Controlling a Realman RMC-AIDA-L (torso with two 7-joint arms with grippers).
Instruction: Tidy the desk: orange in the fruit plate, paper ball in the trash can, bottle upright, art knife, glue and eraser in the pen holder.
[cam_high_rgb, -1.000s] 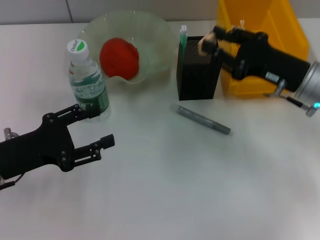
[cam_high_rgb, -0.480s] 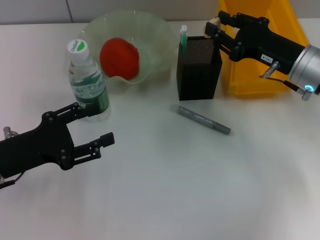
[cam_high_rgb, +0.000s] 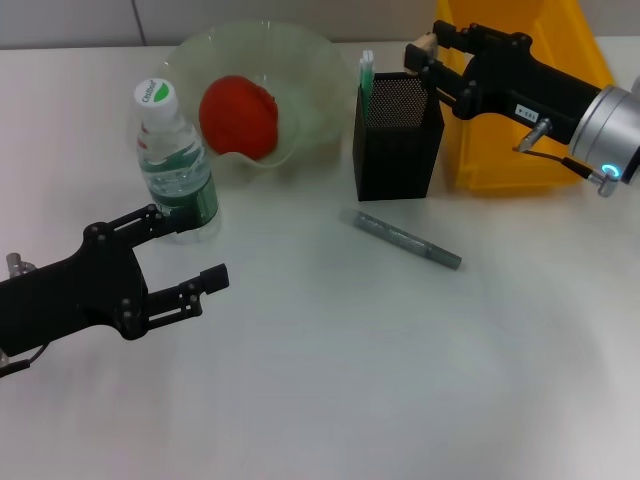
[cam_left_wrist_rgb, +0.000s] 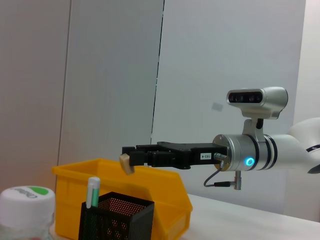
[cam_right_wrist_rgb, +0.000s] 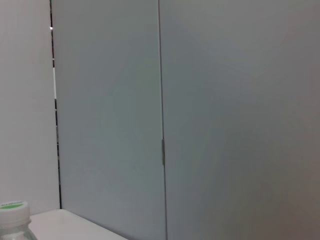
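Beige eraser (cam_high_rgb: 421, 45) in right pincer (cam_high_rgb: 428, 58) above pen holder (cam_high_rgb: 396, 140) rim.

the white tabletop (cam_high_rgb: 330, 380) carries a black mesh pen holder (cam_high_rgb: 397, 140), standing upright near the far edge. to the pen holder's left sits a pale glass plate (cam_high_rgb: 310, 75). left of the plate, well apart from the pen holder, a water bottle (cam_high_rgb: 172, 160) stands upright. a yellow bin (cam_high_rgb: 525, 90) stands just beside the pen holder on its right. a grey art knife (cam_high_rgb: 406, 239) lies flat and slanted just in front of the pen holder.
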